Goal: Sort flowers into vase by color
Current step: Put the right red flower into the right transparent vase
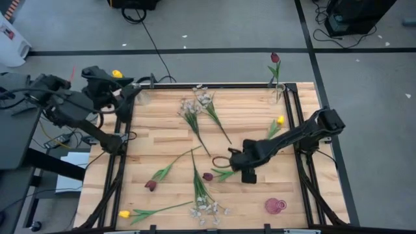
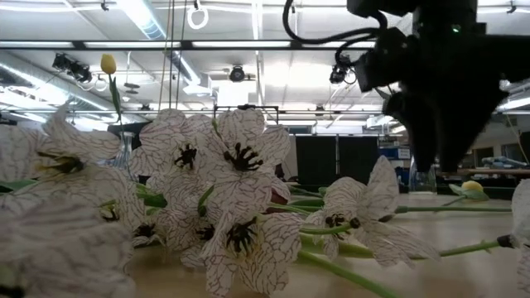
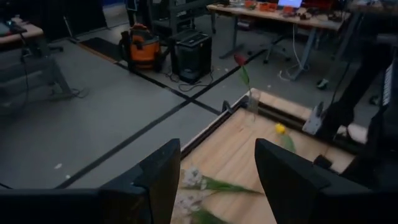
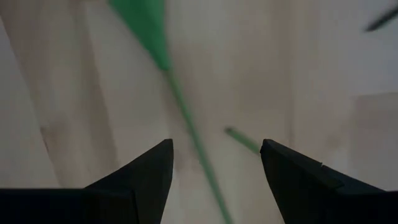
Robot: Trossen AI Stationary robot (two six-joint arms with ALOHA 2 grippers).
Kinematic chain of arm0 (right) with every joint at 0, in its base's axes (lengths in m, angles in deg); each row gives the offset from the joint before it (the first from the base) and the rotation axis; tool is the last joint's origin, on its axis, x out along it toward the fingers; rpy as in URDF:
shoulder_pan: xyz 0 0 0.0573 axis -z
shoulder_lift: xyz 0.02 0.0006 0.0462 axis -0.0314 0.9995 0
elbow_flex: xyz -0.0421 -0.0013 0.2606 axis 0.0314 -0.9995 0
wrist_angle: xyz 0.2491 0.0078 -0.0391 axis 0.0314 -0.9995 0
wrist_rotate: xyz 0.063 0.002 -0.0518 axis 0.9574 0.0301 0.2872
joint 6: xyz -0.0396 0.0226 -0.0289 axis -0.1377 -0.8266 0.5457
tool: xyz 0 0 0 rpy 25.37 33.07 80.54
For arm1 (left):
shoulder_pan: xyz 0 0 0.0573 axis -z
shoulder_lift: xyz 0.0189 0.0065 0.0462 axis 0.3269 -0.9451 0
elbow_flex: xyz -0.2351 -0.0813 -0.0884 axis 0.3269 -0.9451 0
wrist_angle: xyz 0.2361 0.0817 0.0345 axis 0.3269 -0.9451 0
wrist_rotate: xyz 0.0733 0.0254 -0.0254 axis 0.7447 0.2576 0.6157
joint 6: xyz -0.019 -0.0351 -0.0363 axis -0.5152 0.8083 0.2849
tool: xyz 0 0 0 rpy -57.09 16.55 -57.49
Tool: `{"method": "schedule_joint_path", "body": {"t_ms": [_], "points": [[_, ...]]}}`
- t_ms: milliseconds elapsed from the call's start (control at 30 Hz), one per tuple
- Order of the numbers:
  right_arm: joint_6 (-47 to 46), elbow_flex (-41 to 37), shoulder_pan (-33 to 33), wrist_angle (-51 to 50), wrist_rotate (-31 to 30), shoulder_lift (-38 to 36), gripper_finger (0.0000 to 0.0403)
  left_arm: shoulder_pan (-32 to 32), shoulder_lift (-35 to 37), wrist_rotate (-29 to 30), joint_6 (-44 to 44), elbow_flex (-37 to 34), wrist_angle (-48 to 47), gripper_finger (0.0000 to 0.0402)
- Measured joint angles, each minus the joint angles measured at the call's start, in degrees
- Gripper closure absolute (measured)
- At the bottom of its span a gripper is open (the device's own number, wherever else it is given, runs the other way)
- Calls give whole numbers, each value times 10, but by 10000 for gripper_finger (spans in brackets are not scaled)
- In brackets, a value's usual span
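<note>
Step in hand looks like a pick: right end effector [image 1: 249, 174] is low over the light butcher-block wooden table [image 1: 253, 110], beside the dark red artificial tulip with green plastic stem [image 1: 208, 176]. In the right wrist view its fingers [image 4: 134, 180] are spread, with a thin green stem [image 4: 189, 134] running between them over bare wood; nothing is pinched yet.

Left end effector [image 1: 133, 91] is moving at the table's far-left corner, jaws spread and empty, near a yellow tulip standing in a clear glass vase [image 1: 117, 74].

Rest of the flowers:
- red tulip upright in clear vase at far-right corner [image 1: 275, 58]
- yellow tulip at the right edge [image 1: 280, 120]
- whitish blossom sprays at far centre [image 1: 195, 105] and near edge [image 1: 208, 208]; papery veined petals, dark centres
- second dark red tulip [image 1: 151, 185] and yellow tulip [image 1: 124, 214] near-left
- small pink glass vase [image 1: 275, 206] near-right, empty

Next move, as I read it: drop a bit, close on the stem, lift. Stem is thin and smooth, so it may roll or slip if not centred.
</note>
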Motion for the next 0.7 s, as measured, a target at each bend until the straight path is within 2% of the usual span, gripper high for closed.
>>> {"method": "schedule_joint_path", "body": {"t_ms": [133,233,367,467,567,700], "points": [[-18,0,-21,12,26,16,149,20,70,0,1,-120,8,191],[-42,0,-31,16,38,11,149,43,134,-8,-17,-223,70,191],[-72,0,-33,28,42,-4,149,65,225,-11,-62,-376,194,191],[-76,0,-29,74,59,-5,149,70,294,-15,-74,-506,290,191],[-77,1,-24,126,74,-5,149,70,351,-52,-88,-627,422,191],[-92,1,-11,136,64,-5,149,70,396,-102,-140,-761,605,191]]}}
